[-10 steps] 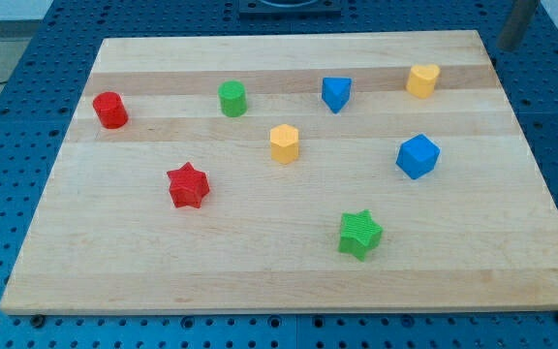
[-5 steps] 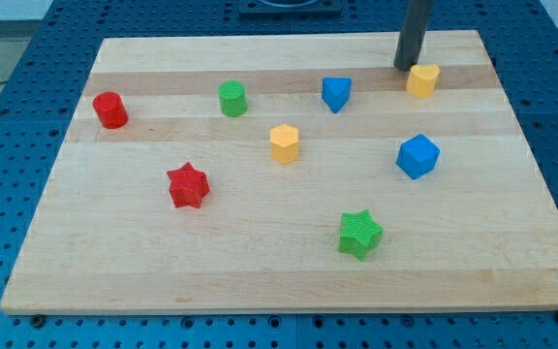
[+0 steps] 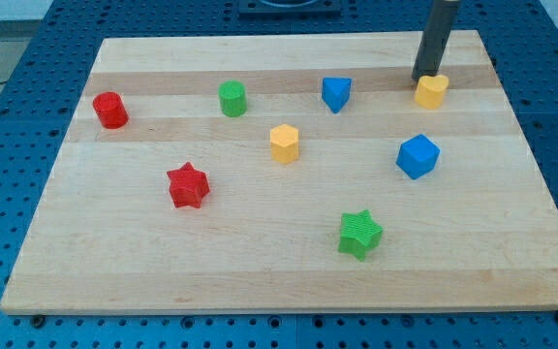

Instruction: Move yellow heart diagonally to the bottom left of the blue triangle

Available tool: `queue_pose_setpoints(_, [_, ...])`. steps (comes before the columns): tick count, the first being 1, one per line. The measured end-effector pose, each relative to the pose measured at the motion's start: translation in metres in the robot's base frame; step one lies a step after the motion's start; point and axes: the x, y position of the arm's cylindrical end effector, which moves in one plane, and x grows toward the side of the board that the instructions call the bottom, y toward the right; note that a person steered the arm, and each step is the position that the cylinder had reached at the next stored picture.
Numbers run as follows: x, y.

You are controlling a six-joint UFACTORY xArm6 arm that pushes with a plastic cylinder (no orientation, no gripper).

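The yellow heart (image 3: 432,91) lies near the view's top right of the wooden board (image 3: 260,271). The blue triangle (image 3: 336,94) sits to its left, about a hundred pixels away. My tip (image 3: 423,78) stands just above and slightly left of the yellow heart, touching or almost touching its upper left edge. The dark rod rises from there to the view's top edge.
A yellow hexagon (image 3: 284,142) lies below left of the blue triangle. A green cylinder (image 3: 232,98) and a red cylinder (image 3: 110,110) sit further left. A red star (image 3: 188,185), a green star (image 3: 359,234) and a blue cube (image 3: 418,156) lie lower down.
My tip came in from the top right corner to the heart's upper left, then shifted right. The yellow heart has slid a little down and to the right.
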Motion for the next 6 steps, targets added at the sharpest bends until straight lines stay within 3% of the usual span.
queue_pose_setpoints(2, [0.0, -0.029])
queue_pose_setpoints(6, [-0.009, -0.021])
